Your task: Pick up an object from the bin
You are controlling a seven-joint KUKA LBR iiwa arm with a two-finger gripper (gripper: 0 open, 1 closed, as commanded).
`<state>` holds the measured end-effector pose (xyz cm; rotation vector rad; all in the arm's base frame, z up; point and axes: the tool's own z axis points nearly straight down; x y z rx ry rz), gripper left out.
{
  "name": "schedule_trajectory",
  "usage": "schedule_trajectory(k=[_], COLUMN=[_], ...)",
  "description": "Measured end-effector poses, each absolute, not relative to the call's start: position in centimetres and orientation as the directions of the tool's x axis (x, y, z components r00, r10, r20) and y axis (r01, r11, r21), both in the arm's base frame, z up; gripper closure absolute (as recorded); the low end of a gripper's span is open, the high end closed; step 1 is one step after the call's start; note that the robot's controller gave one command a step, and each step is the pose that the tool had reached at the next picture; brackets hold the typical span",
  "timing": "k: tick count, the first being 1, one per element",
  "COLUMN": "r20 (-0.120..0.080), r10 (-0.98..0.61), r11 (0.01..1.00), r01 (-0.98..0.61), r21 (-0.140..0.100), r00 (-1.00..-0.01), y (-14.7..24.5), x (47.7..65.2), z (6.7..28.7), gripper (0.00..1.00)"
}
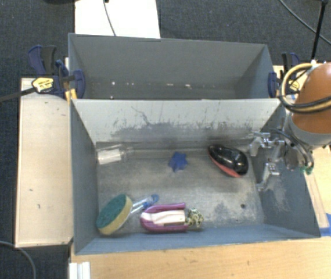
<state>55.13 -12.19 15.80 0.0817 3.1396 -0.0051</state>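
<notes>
**Desk:** What step are you on?

**Operator:** In the camera view I have the gripper (265, 170) inside the bin (90, 156), low against the right wall. I'd call this the approach. Nothing is picked yet, and I see nothing carried under the tool.

**Desk:** Open or closed?

**Operator:** I can't tell from this angle. The metal parts overlap, so I won't guess.

**Desk:** What's nearest to it?

**Operator:** A black oval (228, 160) with a red stripe along its lower edge. It lies on the floor toward the back, right of middle, just beside the gripper on its left and apart from it. I'd take that as the likely target, but that's my judgement.

**Desk:** And the rest?

**Operator:** A small blue scrap (178, 161) lies mid-floor. A clear tube (110, 154) sits by the left wall. Along the front there's a round green sponge (113, 214) with a pink case (164, 218) beside it. All of those are well apart from the tool.

**Desk:** What does the next move call for?

**Operator:** I'd shift left until the tool is centred over the oval, with the jaws wide enough to span its narrow side. Then I'd go down and close. The shell looks smooth and rounded, so an off-centre grip could let it slip out.
</notes>
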Motion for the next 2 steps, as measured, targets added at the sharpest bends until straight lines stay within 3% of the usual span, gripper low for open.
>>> schedule_trajectory(k=[1, 2], r20=[-0.005, -0.001], r10=[0.161, 0.297], r11=[0.987, 0.955], r01=[0.161, 0.297], r21=[0.002, 0.001], r00=[-0.987, -0.955], y=[-7.78, -8.01], x=[58.89, 58.58], z=[13.84, 13.53], gripper=[0.00, 0.00])
